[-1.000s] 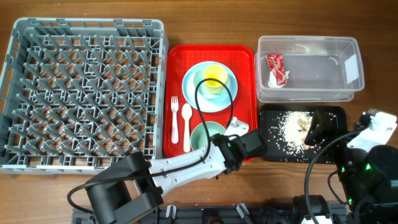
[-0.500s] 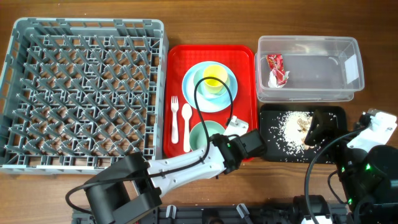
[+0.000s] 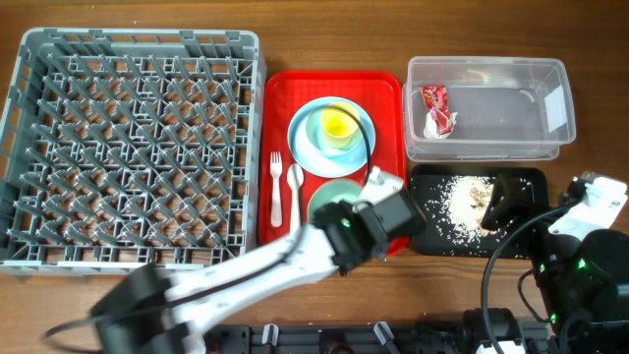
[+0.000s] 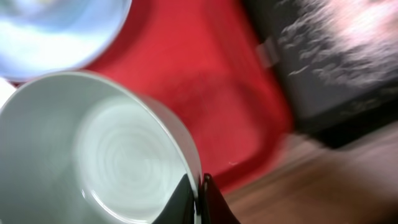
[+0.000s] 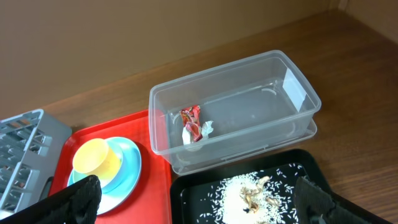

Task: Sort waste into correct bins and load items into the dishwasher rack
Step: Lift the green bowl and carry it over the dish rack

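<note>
- The left gripper (image 4: 199, 198) is pinched tight on the rim of the mint-green bowl (image 4: 112, 155). One finger is inside and one is outside.
- The bowl is over the front part of the red tray (image 3: 383, 98). It is lifted off the tray.
- The bowl is pale green, smooth and round. It looks empty and clean inside, with faint rings at the bottom.
- The right gripper (image 5: 198, 182) hangs over the black tray (image 3: 526, 179) with its fingers spread wide and nothing in them.
- The trash part looks mostly done. The rice scraps (image 3: 457, 202) lie in the black tray, and a red-and-white wrapper (image 3: 435, 108) lies in the clear tub (image 3: 501, 113).
- The loading part has hardly begun. The grey rack (image 3: 138, 37) has no dishes in it.
- The blue plate (image 3: 305, 147), the yellow cup (image 3: 339, 125), the white fork (image 3: 276, 192) and the white spoon (image 3: 296, 182) all wait on the red tray.
</note>
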Tool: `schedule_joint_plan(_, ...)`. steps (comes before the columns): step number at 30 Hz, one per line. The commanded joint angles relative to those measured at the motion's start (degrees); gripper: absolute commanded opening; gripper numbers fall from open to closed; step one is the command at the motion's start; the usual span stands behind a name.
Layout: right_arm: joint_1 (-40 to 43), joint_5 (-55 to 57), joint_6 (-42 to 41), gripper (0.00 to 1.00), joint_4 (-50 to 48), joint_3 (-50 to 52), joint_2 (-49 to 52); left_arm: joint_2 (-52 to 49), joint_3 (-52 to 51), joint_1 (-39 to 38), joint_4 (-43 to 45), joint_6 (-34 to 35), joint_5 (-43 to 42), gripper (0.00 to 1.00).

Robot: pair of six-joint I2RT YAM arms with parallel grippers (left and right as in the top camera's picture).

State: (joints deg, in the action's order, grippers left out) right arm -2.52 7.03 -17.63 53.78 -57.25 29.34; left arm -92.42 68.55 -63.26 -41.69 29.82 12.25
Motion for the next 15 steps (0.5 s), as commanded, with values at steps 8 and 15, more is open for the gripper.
schedule_joint_plan(8, 0.2, -0.7, 1.0, 1.00, -0.1, -0.5, 0.1, 18.7, 15.7, 36.3, -3.4, -13.1, -47.0, 0.04)
schedule_joint_plan(15, 0.2, -0.7, 1.0, 1.00, -0.1, -0.5, 0.1, 6.8, 15.7, 66.0, 13.8, -10.1, -95.4, 0.04)
